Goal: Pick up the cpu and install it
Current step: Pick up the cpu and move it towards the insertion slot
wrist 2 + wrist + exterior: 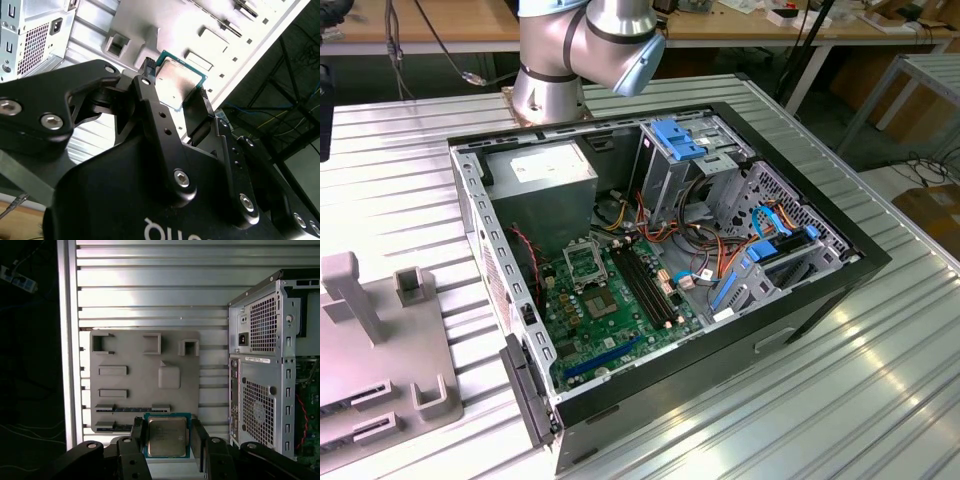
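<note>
Two black fingers (136, 434) of the gripper (168, 435) clamp one cpu (167, 437) by opposite edges, its metal lid toward the camera in the first wrist view. Just beyond it lies one gray holder (145, 362) with three hollow brackets along its far edge and one tall upright post. It rests on one ribbed metal table (150, 290). One open computer case (820, 290) lies near the holder; in the exterior view its green motherboard (610, 320) carries one socket (582, 262).
</note>
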Available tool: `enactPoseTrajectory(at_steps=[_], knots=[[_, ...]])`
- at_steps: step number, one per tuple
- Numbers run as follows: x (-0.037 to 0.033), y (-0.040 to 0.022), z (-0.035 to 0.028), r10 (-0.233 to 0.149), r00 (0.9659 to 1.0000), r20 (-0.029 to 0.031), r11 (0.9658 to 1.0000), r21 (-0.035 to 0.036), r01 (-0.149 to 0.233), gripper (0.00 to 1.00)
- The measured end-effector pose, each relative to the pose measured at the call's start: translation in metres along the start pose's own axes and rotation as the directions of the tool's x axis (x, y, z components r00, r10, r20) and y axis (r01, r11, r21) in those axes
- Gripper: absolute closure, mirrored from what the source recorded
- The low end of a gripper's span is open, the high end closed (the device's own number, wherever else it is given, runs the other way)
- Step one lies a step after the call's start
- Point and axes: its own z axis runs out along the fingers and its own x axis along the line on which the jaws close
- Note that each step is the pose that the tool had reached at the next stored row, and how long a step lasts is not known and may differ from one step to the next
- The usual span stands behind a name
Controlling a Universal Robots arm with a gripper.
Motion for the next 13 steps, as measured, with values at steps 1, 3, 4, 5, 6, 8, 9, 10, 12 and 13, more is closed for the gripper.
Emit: enactPoseTrajectory(at_steps=[1, 3, 4, 5, 6, 8, 9, 10, 12, 13], knots=[[-0.0003, 0.0000, 0.0000, 0.000, 1.0000, 0.0000, 1.0000, 0.0000, 0.000, 0.53], [-0.0017, 0.0000, 0.0000, 0.000, 1.0000, 0.0000, 1.0000, 0.0000, 0.000, 0.53], [-0.0022, 0.0000, 0.0000, 0.000, 1.0000, 0.0000, 1.0000, 0.0000, 0.000, 0.53], [-0.0026, 0.0001, 0.0000, 0.000, 1.0000, 0.0000, 1.0000, 0.0000, 0.000, 0.53], [-0.0032, 0.0000, 0.0000, 0.000, 1.0000, 0.0000, 1.0000, 0.0000, 0.000, 0.53], [-0.0045, 0.0001, 0.0000, 0.000, 1.0000, 0.0001, 1.0000, -0.0001, 0.000, 0.53], [-0.0050, 0.0001, 0.0000, 0.000, 1.0000, 0.0001, 1.0000, 0.0000, 0.000, 0.53], [-0.0055, 0.0001, 0.0000, 0.000, 1.0000, 0.0000, 1.0000, 0.0000, 0.000, 0.53], [-0.0063, 0.0001, 0.0000, 0.000, 1.0000, 0.0001, 1.0000, -0.0001, 0.000, 0.53], [-0.0068, 0.0001, 0.0000, 0.000, 1.0000, 0.0000, 1.0000, 0.0000, 0.000, 0.53]])
